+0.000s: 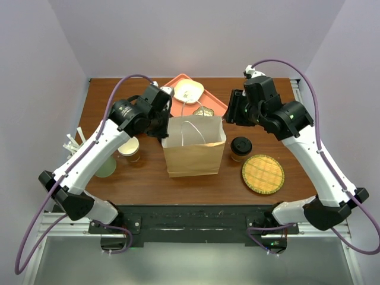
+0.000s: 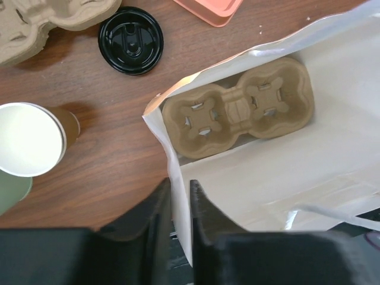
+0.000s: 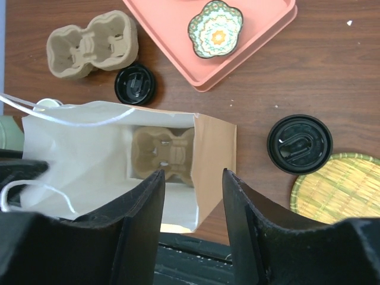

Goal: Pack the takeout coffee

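Jaws of the left gripper pinch the bag rim to hold it open, those of the right gripper hang spread above it, so loading looks not yet begun: next, the right must grasp the coffee, standing right of centre beside the bag

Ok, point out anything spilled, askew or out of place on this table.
Nothing spilled. One oddity: a loose black lid lies on the table apart from the lidless cup. The paper bag stands upright, carrier flat inside.
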